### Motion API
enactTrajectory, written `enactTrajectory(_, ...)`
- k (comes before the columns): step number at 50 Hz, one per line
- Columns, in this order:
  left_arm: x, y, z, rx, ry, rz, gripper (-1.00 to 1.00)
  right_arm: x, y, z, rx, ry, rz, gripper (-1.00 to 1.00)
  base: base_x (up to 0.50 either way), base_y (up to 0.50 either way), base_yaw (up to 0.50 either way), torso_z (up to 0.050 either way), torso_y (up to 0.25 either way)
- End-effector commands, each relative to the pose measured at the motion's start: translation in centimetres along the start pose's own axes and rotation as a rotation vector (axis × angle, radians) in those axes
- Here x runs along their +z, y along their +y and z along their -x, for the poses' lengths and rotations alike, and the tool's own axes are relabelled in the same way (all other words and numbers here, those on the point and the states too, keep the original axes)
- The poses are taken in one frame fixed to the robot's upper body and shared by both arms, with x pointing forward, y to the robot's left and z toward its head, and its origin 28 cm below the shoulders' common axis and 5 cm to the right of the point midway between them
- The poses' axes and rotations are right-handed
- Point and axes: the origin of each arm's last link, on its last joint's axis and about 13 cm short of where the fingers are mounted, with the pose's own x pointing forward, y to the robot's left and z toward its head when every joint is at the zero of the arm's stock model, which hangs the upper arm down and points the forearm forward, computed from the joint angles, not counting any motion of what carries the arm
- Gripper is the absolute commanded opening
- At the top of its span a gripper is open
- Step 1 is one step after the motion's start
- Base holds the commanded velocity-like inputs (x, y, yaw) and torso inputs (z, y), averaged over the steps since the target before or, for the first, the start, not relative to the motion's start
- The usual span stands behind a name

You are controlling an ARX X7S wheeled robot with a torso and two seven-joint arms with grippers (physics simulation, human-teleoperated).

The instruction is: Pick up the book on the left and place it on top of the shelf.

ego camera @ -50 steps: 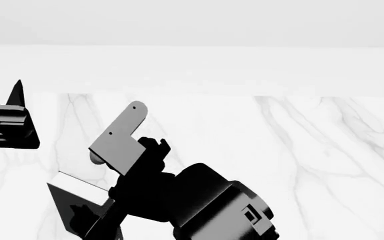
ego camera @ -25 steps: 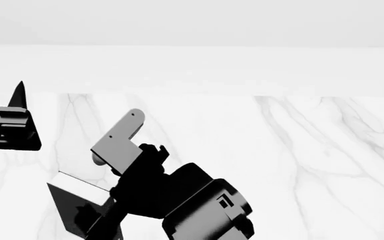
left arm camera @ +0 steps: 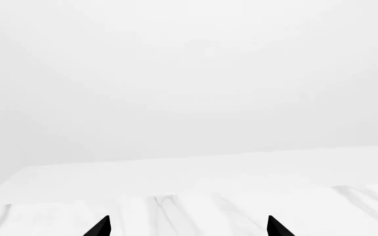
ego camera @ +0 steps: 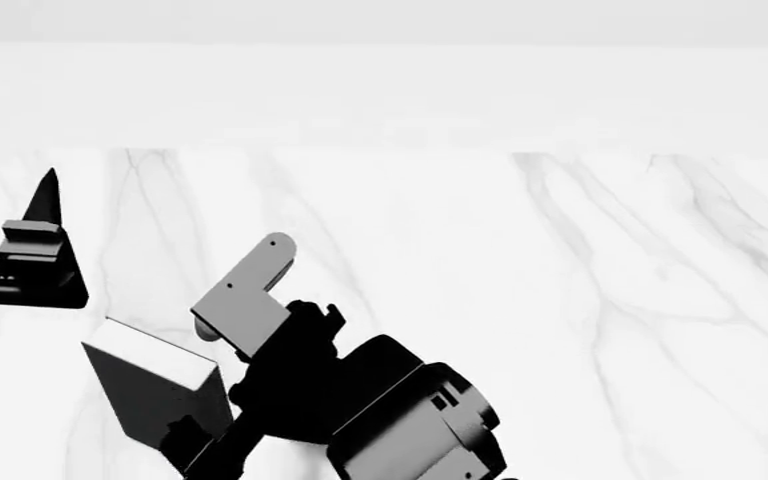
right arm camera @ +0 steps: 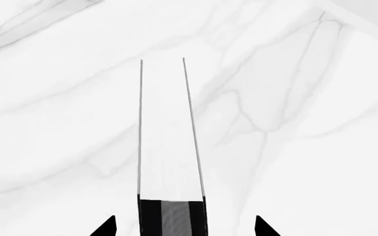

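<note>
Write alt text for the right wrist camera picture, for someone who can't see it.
A thin black book, seen edge-on with white pages between two dark cover lines, runs away from the camera over a white marble table. The right end effector has its two black fingertips either side of it, a gap showing on each side.

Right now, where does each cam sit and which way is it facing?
Left wrist: near the left claw, facing level across the marble table toward a blank wall; only the fingertips show.
Right wrist: near the right claw, facing down at the table, along the book between its fingertips.
Head: above, looking forward-down; shows the right arm and left claw.
Shared: head and right wrist both see the book.
</note>
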Motion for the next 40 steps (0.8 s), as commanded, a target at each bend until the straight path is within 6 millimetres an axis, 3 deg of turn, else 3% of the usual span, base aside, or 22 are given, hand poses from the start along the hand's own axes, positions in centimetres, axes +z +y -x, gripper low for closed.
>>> enactTrajectory(1, -0.06, 0.05, 0.05, -0.009, -0.007, 0.011, 1.00, -0.28, -0.01, -0.18, 0.000, 0.004, 0.002, 1.00, 0.00, 0.00, 0.00, 0.000, 0.000)
enactTrajectory(2, -0.11, 0.04, 0.04, -0.009, -0.006, 0.011, 1.00, -0.31, 0.04, -0.16, 0.005, 0.004, 0.005, -1.00, 0.00, 0.00, 0.00, 0.000, 0.000)
enactTrajectory(25, -0.41, 0.02, 0.02, -0.025, 0.002, 0.016, 1.00, -0.05, 0.11, 0.13, 0.003, -0.028, 0.005, -1.00, 0.00, 0.00, 0.00, 0.000, 0.000)
enactTrajectory(40, -0.24, 0.02, 0.12, -0.033, -0.002, 0.013, 1.00, 0.38, 0.02, 0.49, -0.008, -0.034, 0.011, -1.00, 0.00, 0.00, 0.00, 0.000, 0.248)
